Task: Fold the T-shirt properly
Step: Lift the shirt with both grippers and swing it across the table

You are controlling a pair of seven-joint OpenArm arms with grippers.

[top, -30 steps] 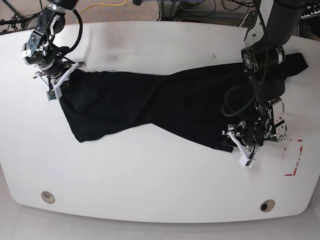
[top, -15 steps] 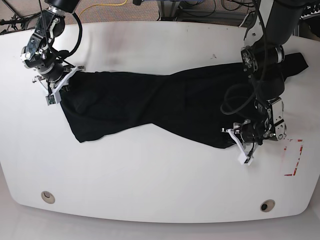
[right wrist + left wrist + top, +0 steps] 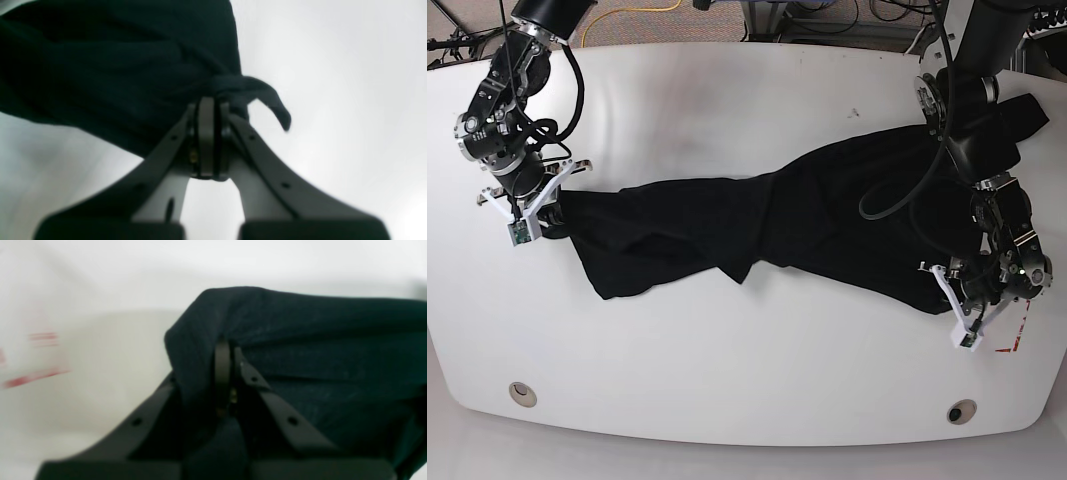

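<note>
Your left gripper (image 3: pixel 228 353) is clamped tight on a corner of the black T-shirt (image 3: pixel 767 220), cloth draped over its fingers, near the red tape marks (image 3: pixel 1017 330). Your right gripper (image 3: pixel 208 106) pinches another bunched corner. The shirt's stretched long across the white table (image 3: pixel 727 90) between both arms, twisted in the middle, one sleeve lying under the left arm.

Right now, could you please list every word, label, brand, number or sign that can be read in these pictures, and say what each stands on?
None can be read.
The plain black cloth T-shirt bears no print.
The red tape marks on the white table form lines, not letters; they are blurred in the left wrist view.
</note>
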